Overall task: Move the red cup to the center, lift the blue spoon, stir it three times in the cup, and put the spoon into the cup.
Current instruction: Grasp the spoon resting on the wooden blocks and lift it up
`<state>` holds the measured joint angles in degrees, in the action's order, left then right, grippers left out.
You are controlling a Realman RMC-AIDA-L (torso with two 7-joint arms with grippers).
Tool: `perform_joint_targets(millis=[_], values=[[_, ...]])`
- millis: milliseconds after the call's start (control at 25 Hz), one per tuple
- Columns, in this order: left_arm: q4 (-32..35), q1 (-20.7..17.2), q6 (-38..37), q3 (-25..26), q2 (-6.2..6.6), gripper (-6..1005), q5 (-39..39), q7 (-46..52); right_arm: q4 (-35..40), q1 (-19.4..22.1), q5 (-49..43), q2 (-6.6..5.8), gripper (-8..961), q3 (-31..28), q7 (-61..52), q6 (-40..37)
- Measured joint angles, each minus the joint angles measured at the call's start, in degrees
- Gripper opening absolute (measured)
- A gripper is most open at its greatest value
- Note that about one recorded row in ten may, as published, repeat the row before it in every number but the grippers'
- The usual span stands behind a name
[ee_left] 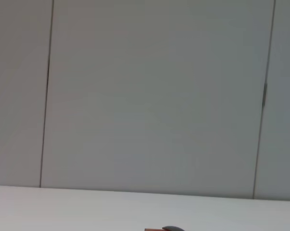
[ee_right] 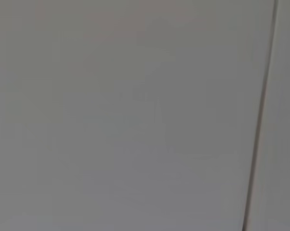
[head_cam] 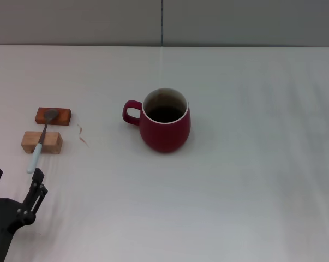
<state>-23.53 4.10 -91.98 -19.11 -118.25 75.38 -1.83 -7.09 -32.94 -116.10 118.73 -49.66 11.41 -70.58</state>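
Observation:
The red cup (head_cam: 165,120) stands upright near the middle of the white table, its handle pointing to the view's left, its inside pale, with dark liquid in it. The blue spoon (head_cam: 41,140) lies across two small wooden blocks at the left, its grey bowl on the far reddish block (head_cam: 53,115) and its pale handle reaching past the near light block (head_cam: 42,142). My left gripper (head_cam: 16,177) is open at the lower left, just in front of the spoon's handle end, not touching it. The right gripper is out of view.
A small reddish mark (head_cam: 82,135) lies on the table between the blocks and the cup. A grey panelled wall (head_cam: 164,22) runs along the table's far edge. In the left wrist view the reddish block's top (ee_left: 157,229) and spoon bowl (ee_left: 172,228) peek in.

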Motion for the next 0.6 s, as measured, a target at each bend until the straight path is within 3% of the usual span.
perform_joint_targets(millis=[600], values=[[-1.25,2.73,5.24,0.83,-0.06,844,-0.15,-4.17,-0.05,0.43,-0.23,0.04,616,0.00,-0.06,0.10]])
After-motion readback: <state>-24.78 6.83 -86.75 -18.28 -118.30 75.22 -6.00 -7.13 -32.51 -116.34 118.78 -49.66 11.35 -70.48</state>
